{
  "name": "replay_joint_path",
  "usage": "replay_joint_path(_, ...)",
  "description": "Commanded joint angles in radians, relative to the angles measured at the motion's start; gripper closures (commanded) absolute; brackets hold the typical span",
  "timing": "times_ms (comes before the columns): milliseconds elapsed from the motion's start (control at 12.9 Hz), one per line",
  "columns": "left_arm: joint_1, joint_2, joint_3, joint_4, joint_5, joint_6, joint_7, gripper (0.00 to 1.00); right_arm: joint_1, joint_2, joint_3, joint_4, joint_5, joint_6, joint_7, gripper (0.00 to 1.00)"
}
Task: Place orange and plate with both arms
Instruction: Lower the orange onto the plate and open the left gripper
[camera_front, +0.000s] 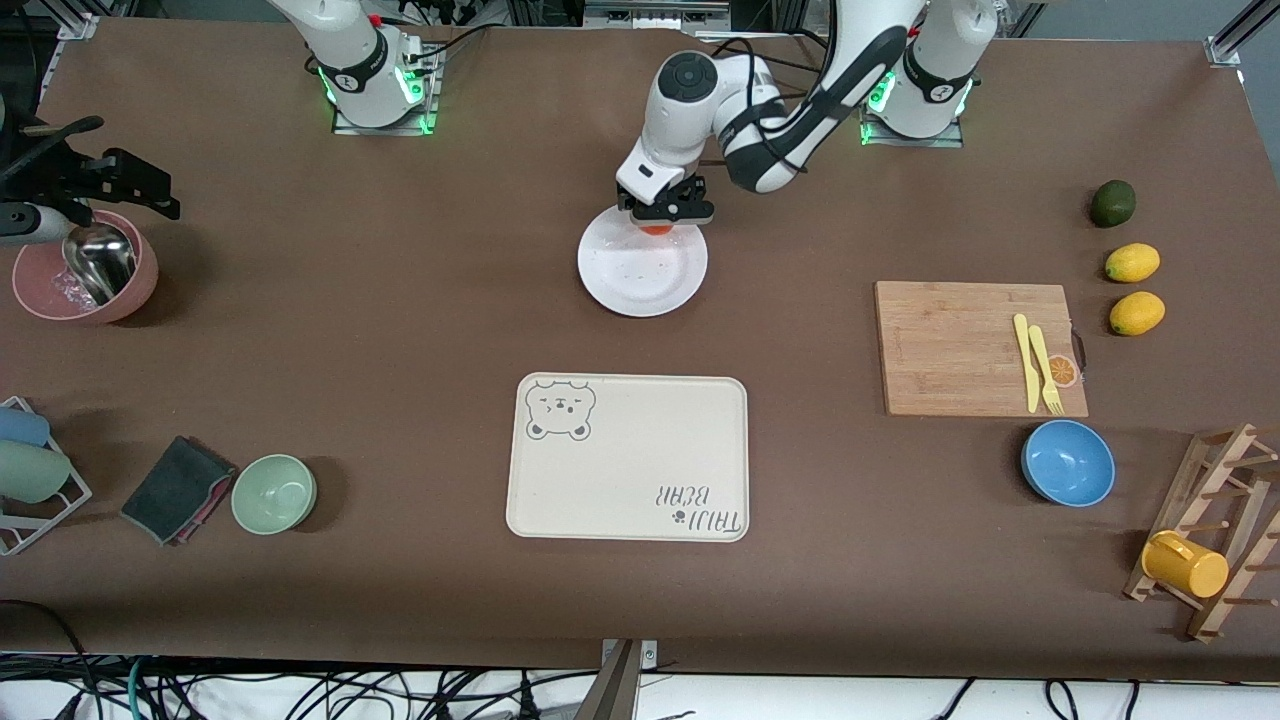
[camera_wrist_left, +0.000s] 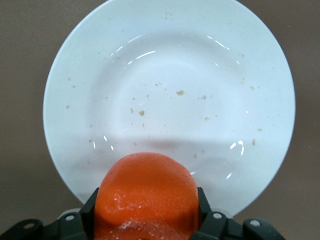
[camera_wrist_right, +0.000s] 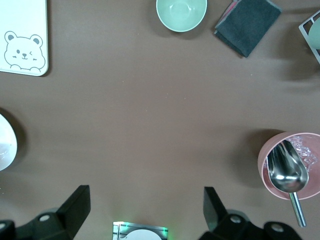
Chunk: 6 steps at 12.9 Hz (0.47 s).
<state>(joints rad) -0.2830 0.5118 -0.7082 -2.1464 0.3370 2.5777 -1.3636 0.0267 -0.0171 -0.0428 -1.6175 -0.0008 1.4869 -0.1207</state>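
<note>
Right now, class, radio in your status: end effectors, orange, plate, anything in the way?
Left end effector shut on orange, over plate. Right end effector open, waiting. Nothing in the way.

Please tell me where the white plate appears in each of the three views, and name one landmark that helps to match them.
Front view: the plate lies mid-table, under the left gripper, which is shut on the orange.
Left wrist view: the plate fills most of the picture, orange over its rim.
Right wrist view: only an edge of the plate shows.
Shared landmark: the bear-print tray, nearer the front camera than the plate.
</note>
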Motion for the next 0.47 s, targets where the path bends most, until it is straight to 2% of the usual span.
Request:
replay_joint_path(0,0.001,0.100,0.013,0.095,0.042,0.001,-0.038,0.84,-0.002,-0.018,0.000,-0.012,0.002,-0.007,-0.008,0.00)
replay_joint_path(389,-0.024,0.154,0.052,0.144,0.043,-0.002,-0.035,0.82,-0.002,-0.018,0.000,-0.013,0.002,-0.007,-0.008,0.00)
